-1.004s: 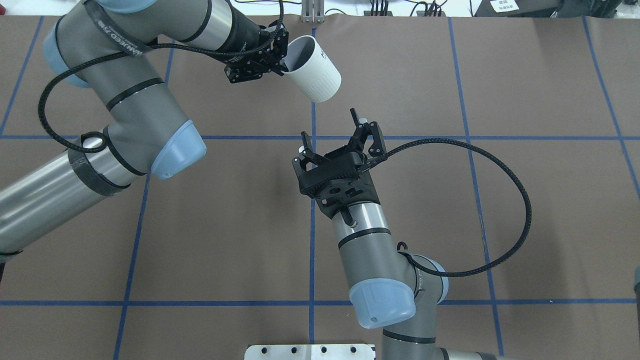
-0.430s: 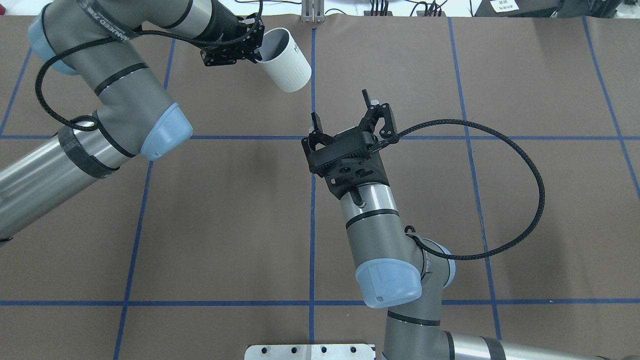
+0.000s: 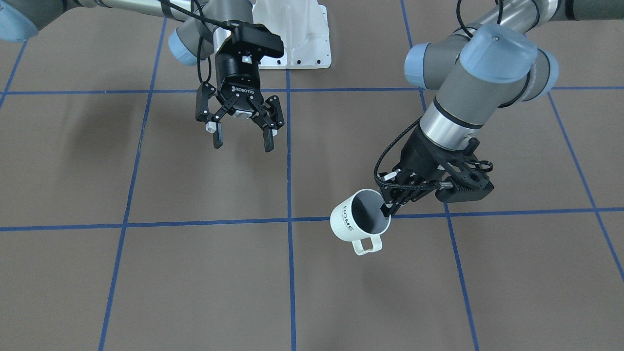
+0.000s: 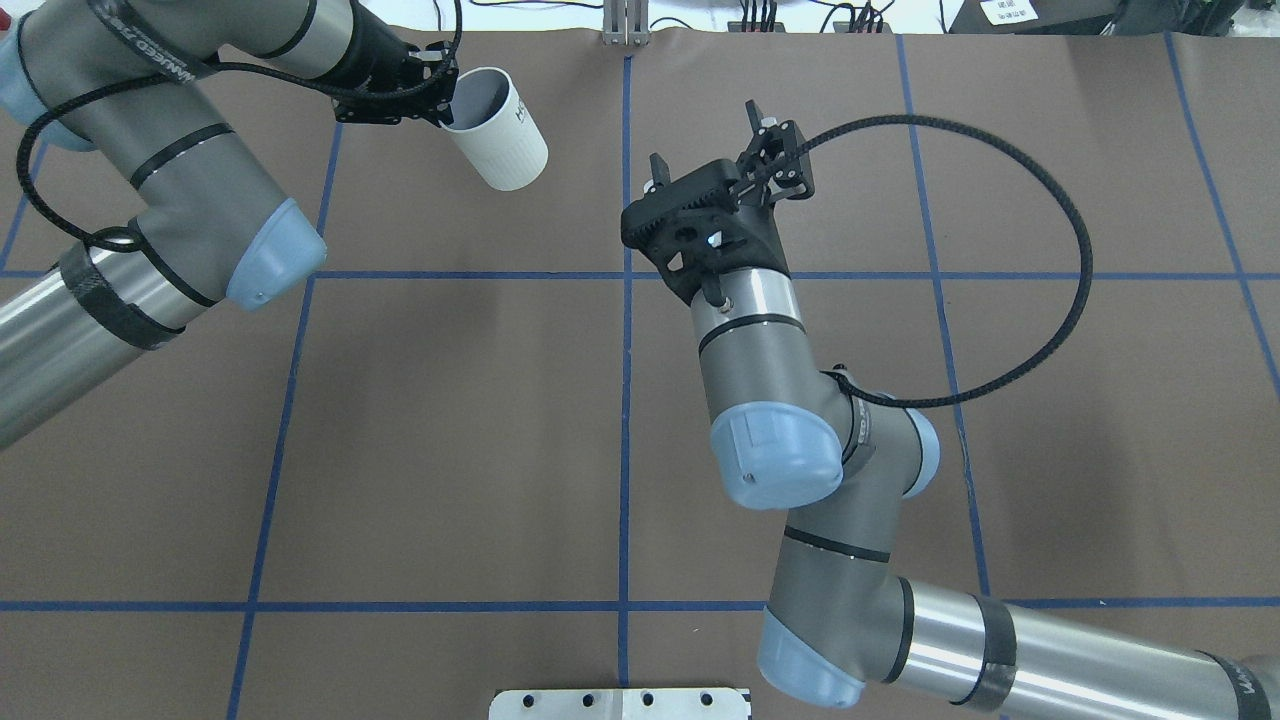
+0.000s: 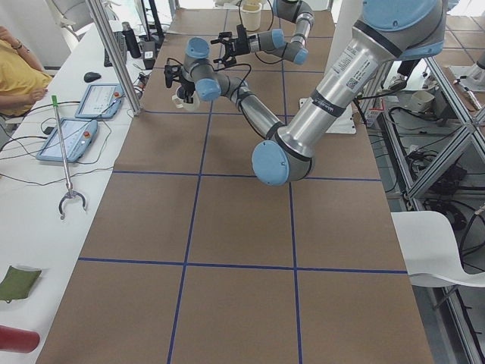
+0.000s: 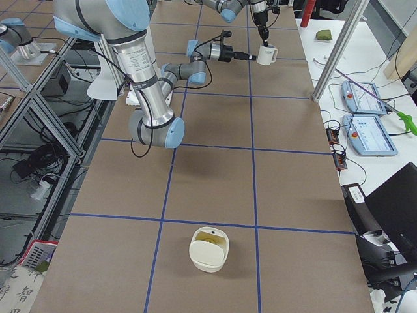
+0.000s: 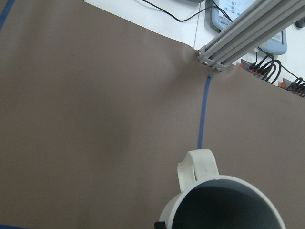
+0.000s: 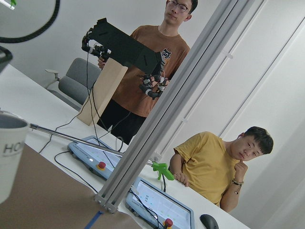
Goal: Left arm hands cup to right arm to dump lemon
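The white cup (image 4: pixel 495 125) with black "HOME" lettering (image 3: pixel 347 214) hangs tilted above the table's far left part. My left gripper (image 4: pixel 440 100) is shut on its rim, one finger inside the grey interior (image 7: pixel 228 205), and the handle (image 3: pixel 366 245) points away from the gripper. What shows of the inside holds no lemon. My right gripper (image 4: pixel 700 132) stands open and empty near the centre line, well to the right of the cup (image 8: pixel 9 152), with its fingers (image 3: pixel 267 139) spread wide.
An aluminium post (image 4: pixel 625 20) stands at the far edge. The white base plate (image 4: pixel 620 703) lies at the near edge. A cream container (image 6: pixel 208 249) with something yellowish inside sits at the table's right end. Two people are by the side desk with tablets (image 8: pixel 157 200).
My left arm has carried the cup leftward and toward the far edge. The right gripper, still open, has moved toward the far edge and slightly right.
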Robot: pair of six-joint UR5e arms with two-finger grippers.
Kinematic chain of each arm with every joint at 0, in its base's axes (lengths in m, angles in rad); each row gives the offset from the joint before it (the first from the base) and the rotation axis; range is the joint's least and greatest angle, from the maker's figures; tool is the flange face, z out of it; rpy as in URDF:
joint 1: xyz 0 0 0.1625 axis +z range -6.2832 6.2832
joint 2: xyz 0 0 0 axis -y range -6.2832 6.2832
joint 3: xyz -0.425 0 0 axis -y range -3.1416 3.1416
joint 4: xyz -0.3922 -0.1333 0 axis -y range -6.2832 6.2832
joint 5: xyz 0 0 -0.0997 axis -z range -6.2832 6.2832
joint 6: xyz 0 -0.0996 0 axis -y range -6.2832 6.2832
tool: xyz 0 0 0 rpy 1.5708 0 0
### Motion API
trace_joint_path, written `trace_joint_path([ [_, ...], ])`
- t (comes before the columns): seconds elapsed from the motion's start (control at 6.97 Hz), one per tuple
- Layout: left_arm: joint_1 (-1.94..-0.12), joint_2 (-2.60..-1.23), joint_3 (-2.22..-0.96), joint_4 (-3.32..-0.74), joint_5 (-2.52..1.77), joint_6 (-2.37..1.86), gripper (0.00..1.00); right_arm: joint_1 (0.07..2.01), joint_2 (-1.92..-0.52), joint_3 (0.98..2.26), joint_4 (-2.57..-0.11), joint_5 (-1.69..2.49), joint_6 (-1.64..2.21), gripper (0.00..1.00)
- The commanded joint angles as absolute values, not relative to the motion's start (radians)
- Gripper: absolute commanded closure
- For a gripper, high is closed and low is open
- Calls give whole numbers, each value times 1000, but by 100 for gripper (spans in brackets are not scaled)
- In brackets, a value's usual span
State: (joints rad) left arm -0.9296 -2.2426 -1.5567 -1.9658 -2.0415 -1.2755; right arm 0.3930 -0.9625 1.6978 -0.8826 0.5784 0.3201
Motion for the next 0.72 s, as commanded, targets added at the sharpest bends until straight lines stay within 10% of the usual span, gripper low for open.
trace_joint_path([
  [0.0, -956, -2171, -1574, -1967, -2060, -1168, 100, 500, -959, 1698, -1033, 666, 324, 0],
  [0.57, -1097, -1924, -1682, -1967, -2170, -889, 100, 667, -939, 1700, -1331, 860, 325, 0],
])
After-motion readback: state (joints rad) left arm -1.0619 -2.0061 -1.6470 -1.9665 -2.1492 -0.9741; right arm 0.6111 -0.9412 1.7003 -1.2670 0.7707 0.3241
